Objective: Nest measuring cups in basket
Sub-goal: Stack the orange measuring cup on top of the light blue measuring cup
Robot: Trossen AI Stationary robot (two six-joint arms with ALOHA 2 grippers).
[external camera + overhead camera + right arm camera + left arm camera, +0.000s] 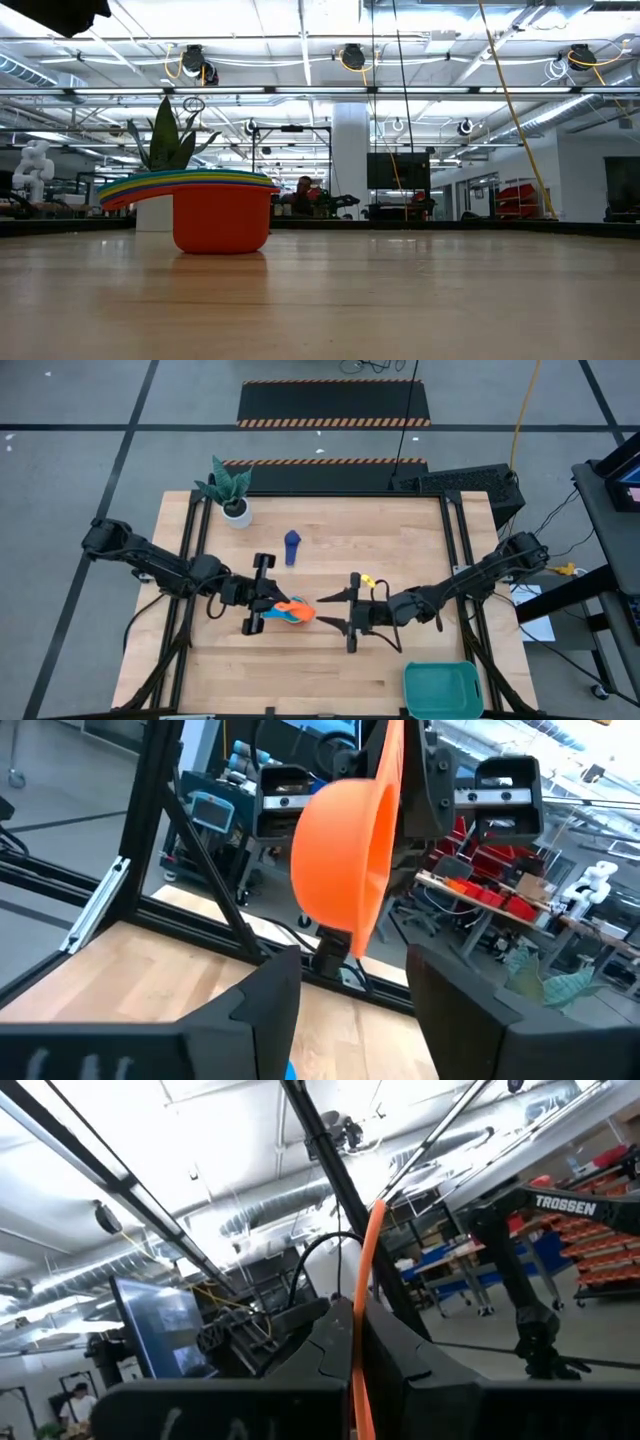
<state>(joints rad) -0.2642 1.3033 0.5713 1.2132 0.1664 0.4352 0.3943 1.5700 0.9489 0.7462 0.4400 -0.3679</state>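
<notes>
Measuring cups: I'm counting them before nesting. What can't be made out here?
High view: cup in the left pincer overlaps those stacked below, too small to count.
Low view: orange cup hides those nested inside; only handle edges show.
Left wrist view: only a handle edge shows; the cups lie out of frame.

Robotics lab or industrial workshop, large open hall. Wooden table (330, 660) framed in black aluminium extrusion, standing on grey concrete floor (70, 480) marked with black tape lines and orange-black hazard strips (335, 422). Overhead: white ceiling with exposed ducts (290, 1205), pipes, cable reels (353, 57), strip lighting. Monitors (398, 170) and red parts bins (485, 892) on shelving in background; further robot rigs, one arm labelled TROSSEN (565, 1204). A white humanoid figure (32, 165) at far side. Person seated at a workstation (303, 188) in the distance. Potted plant (230, 490) at table's far left corner
</notes>
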